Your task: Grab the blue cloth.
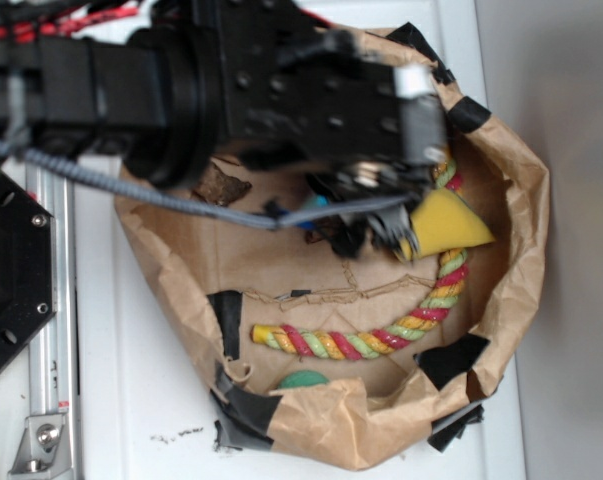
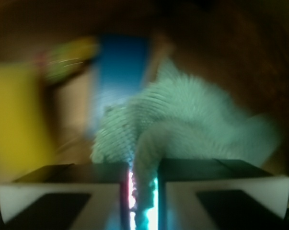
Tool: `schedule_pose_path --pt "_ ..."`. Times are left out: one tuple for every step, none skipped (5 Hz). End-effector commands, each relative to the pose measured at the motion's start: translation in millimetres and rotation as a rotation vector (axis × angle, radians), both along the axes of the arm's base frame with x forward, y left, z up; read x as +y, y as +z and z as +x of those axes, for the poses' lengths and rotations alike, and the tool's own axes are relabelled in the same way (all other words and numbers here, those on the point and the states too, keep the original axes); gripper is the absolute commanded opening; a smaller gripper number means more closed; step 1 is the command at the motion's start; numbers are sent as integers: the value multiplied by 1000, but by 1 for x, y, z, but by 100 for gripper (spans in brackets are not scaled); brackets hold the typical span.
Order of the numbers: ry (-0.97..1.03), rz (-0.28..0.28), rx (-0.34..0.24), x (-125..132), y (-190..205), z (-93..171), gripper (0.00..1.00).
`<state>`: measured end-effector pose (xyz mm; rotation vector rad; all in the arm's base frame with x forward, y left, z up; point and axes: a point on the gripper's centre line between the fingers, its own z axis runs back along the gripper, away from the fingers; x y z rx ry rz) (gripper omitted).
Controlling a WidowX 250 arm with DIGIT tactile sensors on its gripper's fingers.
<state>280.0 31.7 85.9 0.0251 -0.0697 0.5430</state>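
The blue cloth (image 2: 197, 115) is a pale teal terry rag lying wrinkled just ahead of my gripper (image 2: 143, 168) in the wrist view. A raised fold of it runs down into the narrow slit between the two fingers, which are shut on it. In the exterior view my gripper (image 1: 383, 222) hangs low inside the paper-lined bin beside the yellow sponge (image 1: 449, 222), and the arm hides the cloth there. The wrist view is blurred.
A bright blue block (image 2: 122, 62) stands behind the cloth, with the yellow sponge (image 2: 15, 115) to the left. A striped rope (image 1: 381, 340) curves along the crumpled brown paper wall (image 1: 511, 200). A green round object (image 1: 303, 380) and a brown scrap (image 1: 221, 187) lie inside.
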Motion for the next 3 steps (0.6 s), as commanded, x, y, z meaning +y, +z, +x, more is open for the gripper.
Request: schedule_pose_path --pt "-496 -35 -6 -12 44 5 0" --pt "-746 6 -19 -29 49 -6 0" --pt "-793 -23 -18 -27 47 -9 0"
